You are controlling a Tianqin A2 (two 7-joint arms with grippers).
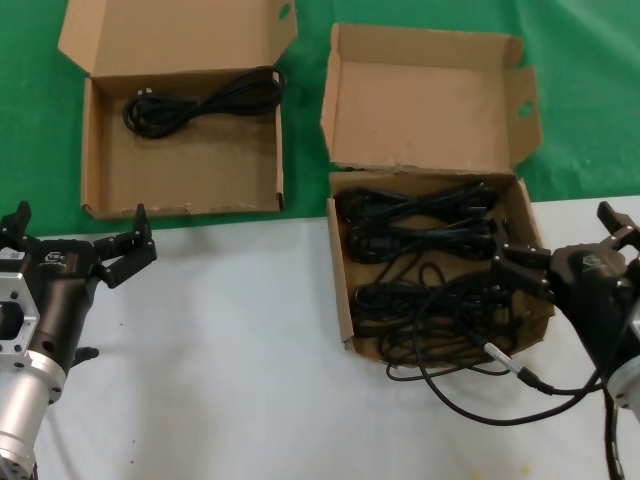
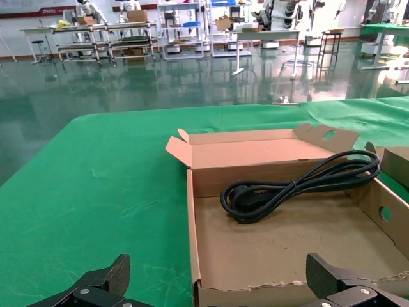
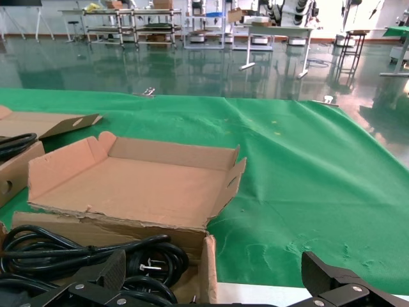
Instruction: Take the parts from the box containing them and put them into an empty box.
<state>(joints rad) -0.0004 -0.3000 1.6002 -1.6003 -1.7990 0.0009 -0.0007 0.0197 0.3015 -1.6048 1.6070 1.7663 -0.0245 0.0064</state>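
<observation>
White tabletop, parts (image 1: pixel 420 270) beside right pincer (image 1: pixel 570 250)

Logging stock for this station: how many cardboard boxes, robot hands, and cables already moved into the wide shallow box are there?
Cardboard boxes: 2, the wide shallow box and the squarish box
Robot hands: 2, left hand and right hand
Cable bundles in the wide shallow box: 1
Total: 5
The tangled cables in the squarish box cannot be counted.
</observation>
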